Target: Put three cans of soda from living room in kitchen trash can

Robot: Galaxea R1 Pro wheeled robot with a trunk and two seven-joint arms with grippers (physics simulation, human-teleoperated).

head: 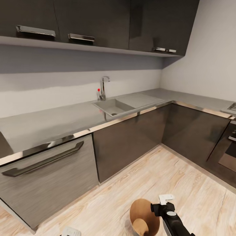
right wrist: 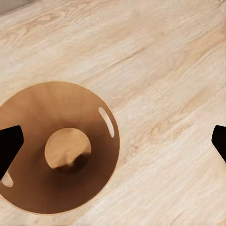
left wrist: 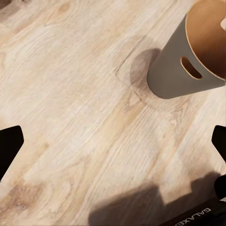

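Lower frame: right gripper [head: 163, 204] hovers, fingers apart and empty, over the tash can [head: 139, 213], likely light, rigid, liftable by its handle cutout [left wrist: 190, 68].

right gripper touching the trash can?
Apart. In the right wrist view the trash can lies well below the camera, and the open jaws at both edges of the picture frame part of the can and bare floor, holding nothing.

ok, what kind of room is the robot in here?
A kitchen, by the look of it: a sink with a tap set in a grey L-shaped counter, dark wall cabinets above, and what seems an oven at the right edge. The trash can stands on the wood floor.
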